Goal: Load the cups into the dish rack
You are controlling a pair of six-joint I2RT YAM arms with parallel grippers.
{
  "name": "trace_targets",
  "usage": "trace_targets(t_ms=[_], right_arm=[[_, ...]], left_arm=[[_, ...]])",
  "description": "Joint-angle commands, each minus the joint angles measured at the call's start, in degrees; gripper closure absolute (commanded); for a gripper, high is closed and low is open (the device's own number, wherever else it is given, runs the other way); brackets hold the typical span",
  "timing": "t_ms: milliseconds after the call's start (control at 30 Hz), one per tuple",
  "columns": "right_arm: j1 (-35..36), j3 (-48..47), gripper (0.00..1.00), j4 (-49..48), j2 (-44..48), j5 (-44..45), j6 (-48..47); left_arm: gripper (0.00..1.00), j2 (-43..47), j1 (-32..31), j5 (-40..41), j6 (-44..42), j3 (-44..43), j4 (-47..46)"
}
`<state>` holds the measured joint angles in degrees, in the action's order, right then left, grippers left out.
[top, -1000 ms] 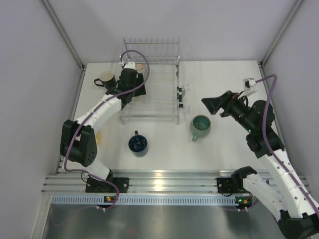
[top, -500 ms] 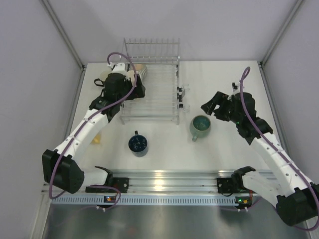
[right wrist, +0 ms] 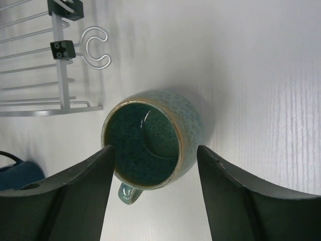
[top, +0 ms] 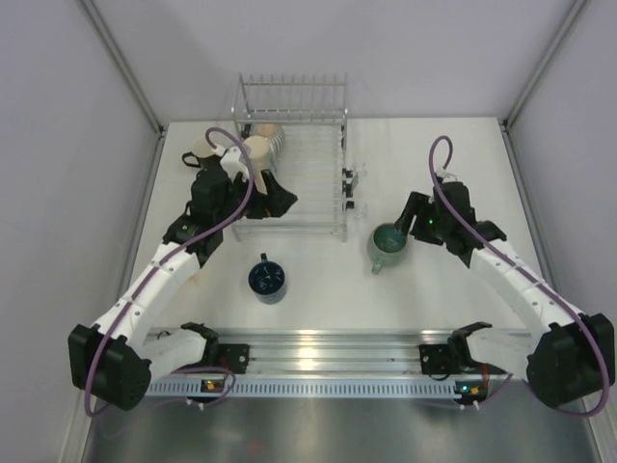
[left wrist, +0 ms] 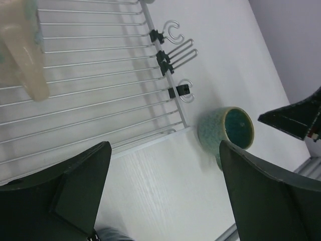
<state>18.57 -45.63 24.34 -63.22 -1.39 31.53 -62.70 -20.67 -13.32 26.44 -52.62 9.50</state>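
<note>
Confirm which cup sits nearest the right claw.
The teal-green mug, right of the dish rack, framed by the open right claw; the dark blue cup stands farther off.

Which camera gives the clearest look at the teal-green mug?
Right wrist: the teal-green mug sits large in mid-frame, with rim, inside and handle clear. Top external shows it small, beside the dish rack; left wrist shows it small, past the rack's corner.

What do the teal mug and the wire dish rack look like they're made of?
The teal mug looks like glazed ceramic: glossy speckled green, a light glint inside, a browner rim. The dish rack looks like thin metal wire, probably chromed or stainless steel, going by its silvery shine.
</note>
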Motion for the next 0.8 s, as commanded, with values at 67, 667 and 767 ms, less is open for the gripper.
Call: trace_targets(t_ms=[67,667,767], right_arm=[[-0.5,1.4,0.36,-0.7,-1.5,2.0,-1.9],[0.8,2.7,0.77,-4.6,-9.6,2.7,-1.7],[0.8,1.6,0.85,-3.4,-10.3,2.8,-2.0]], left_arm=[[0.06,1.3,0.0,-8.6,3.5,2.3,-6.6],[0.14,3.9,0.0,-17.3,8.3,6.2,-12.9],[0.14,4.4,0.0,-18.7,9.2,6.6,-14.7]])
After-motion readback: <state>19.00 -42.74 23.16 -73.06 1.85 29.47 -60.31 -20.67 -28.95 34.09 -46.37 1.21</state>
